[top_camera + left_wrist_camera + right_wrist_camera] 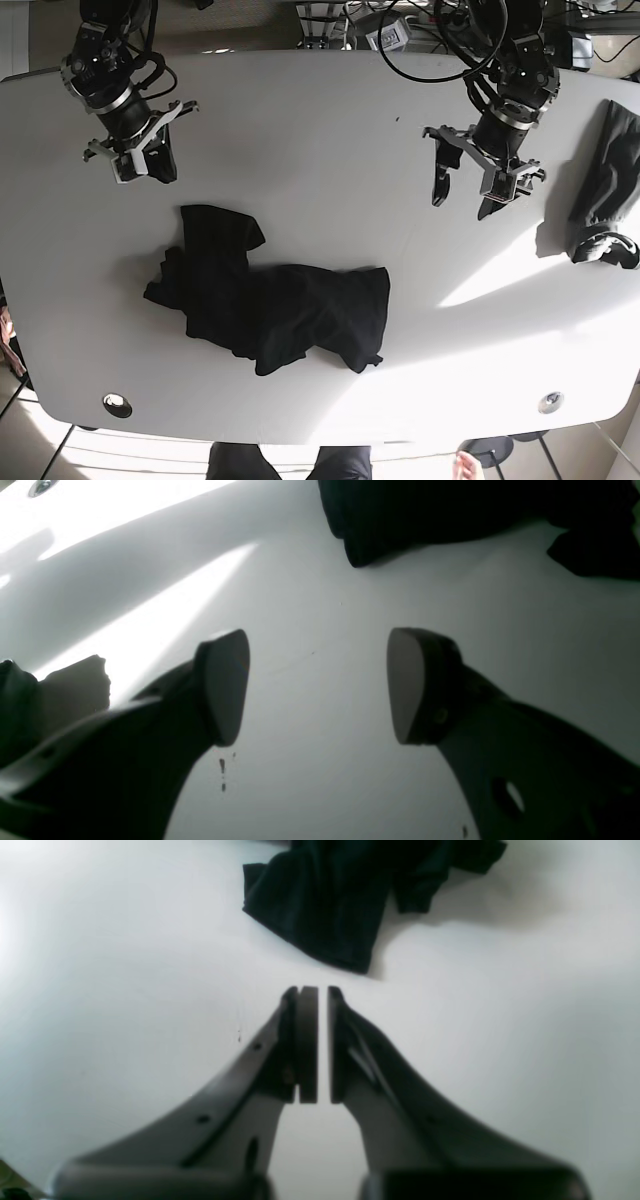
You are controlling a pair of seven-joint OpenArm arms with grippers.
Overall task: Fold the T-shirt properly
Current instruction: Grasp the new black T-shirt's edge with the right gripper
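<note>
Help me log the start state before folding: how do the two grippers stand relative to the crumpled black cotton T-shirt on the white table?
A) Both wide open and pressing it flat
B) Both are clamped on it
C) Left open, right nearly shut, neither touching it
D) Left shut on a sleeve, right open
C: the left gripper has its jaws wide apart over bare table, the right gripper shows only a slit, and the crumpled black cotton T-shirt lies apart from both.

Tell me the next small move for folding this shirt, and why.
Probably open the right gripper and lower it toward the near edge of the crumpled black T-shirt. Its jaws are nearly closed and empty, and the shirt lies bunched, untouched, just ahead of it.
</note>
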